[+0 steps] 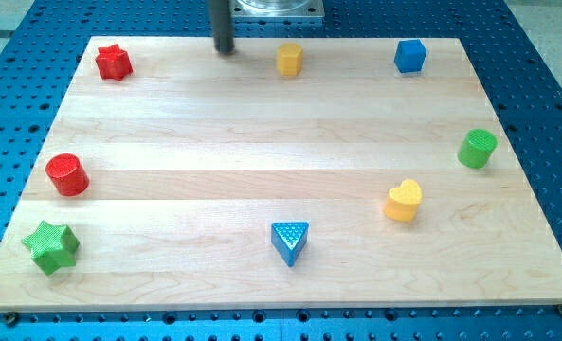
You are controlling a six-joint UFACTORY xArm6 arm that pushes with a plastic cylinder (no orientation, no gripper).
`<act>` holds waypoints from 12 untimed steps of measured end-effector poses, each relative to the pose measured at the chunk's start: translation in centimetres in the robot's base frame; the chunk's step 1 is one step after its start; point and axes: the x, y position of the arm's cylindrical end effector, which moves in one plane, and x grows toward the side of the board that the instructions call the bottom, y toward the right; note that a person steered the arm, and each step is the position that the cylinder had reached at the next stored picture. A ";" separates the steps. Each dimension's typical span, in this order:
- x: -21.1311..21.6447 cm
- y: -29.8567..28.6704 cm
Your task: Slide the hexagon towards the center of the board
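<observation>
The yellow hexagon (289, 59) sits near the board's top edge, a little right of the middle. My tip (225, 50) rests on the board near the top edge, to the left of the hexagon and apart from it. The red star (113, 62) lies further left of the tip, near the top left corner.
A blue cube (409, 55) is at the top right. A green cylinder (477, 149) is at the right edge. A yellow heart (404, 200) and a blue triangle (290, 242) lie lower down. A red cylinder (68, 174) and a green star (51, 246) are at the left. The wooden board (262, 123) lies on a blue table.
</observation>
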 end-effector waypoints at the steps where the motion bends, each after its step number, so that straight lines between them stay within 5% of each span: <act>1: -0.1 7.2; 2: 3.1 10.1; 3: 11.0 6.3; 4: 13.4 1.5; 8: 0.8 4.7; 10: 1.8 1.2; 12: 12.3 1.0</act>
